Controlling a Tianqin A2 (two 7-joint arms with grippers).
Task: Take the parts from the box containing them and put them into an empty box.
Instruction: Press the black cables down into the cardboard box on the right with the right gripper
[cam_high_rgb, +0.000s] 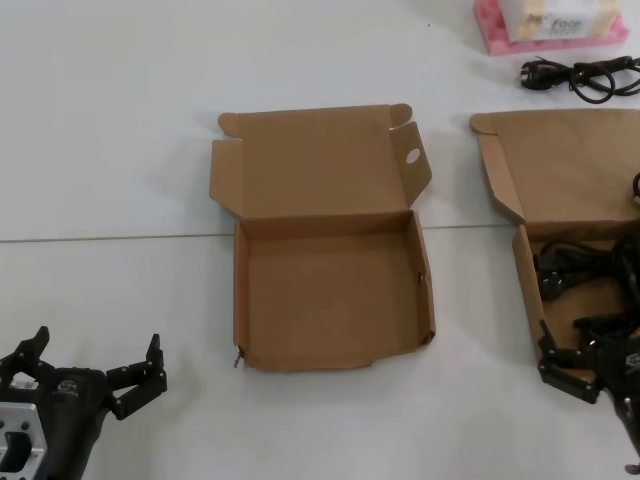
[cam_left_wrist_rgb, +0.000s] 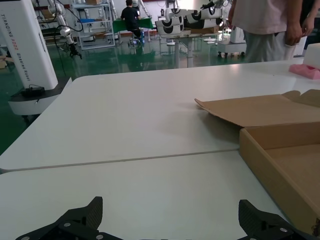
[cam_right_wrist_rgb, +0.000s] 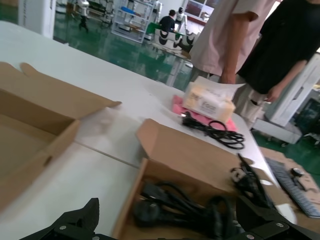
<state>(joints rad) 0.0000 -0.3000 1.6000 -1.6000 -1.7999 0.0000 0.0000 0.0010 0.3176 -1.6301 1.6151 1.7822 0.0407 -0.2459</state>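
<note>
1. Only my right wrist view shows the black power cords (cam_right_wrist_rgb: 190, 212) as a tangled heap inside the box containing them (cam_right_wrist_rgb: 200, 155); from the head view I see just that box's left part (cam_high_rgb: 560, 180) and a few cords (cam_high_rgb: 575, 270), cut off at the 3 o'clock edge.
2. Beyond it, at 1 o'clock, a loose cord (cam_high_rgb: 580, 75) lies by a pink foam tray (cam_high_rgb: 500, 40); two people (cam_right_wrist_rgb: 235, 40) stand behind the table (cam_high_rgb: 120, 140).
3. My right gripper (cam_high_rgb: 585, 365), fingers spread and holding nothing, hangs at the full box's near edge, cords just beyond it.
4. My left gripper (cam_high_rgb: 95, 370) waits at 8 o'clock, jaws wide, empty.
5. Centre table sits the empty box (cam_high_rgb: 330, 290), hole-punched flap at 1 o'clock.
</note>
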